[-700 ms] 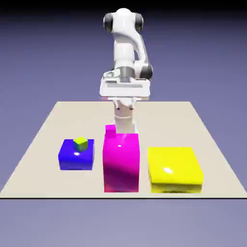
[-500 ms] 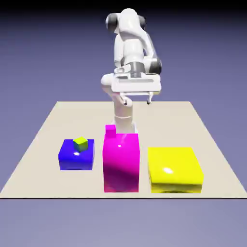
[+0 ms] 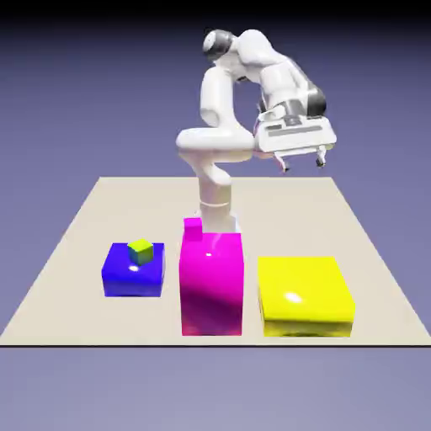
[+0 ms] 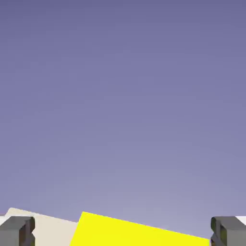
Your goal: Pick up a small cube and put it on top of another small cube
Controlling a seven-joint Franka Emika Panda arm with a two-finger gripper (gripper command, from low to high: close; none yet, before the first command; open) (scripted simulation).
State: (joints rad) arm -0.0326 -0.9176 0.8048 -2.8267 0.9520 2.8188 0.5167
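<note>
Blocks line the bench (image 3: pixel 93 219) front: at nine o'clock a blue block (image 3: pixel 132 274) carrying the yellow-green cube (image 3: pixel 141 249), then a tall magenta block (image 3: pixel 211 282), then a yellow block (image 3: pixel 303 295) at three. Gripper (image 3: pixel 301 162) hangs high at one o'clock, jaws released, empty. Teal cube unseen.

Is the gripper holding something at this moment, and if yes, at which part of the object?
Nothing is held. The gripper hangs open high above the table, with an empty gap between its fingertips.
</note>
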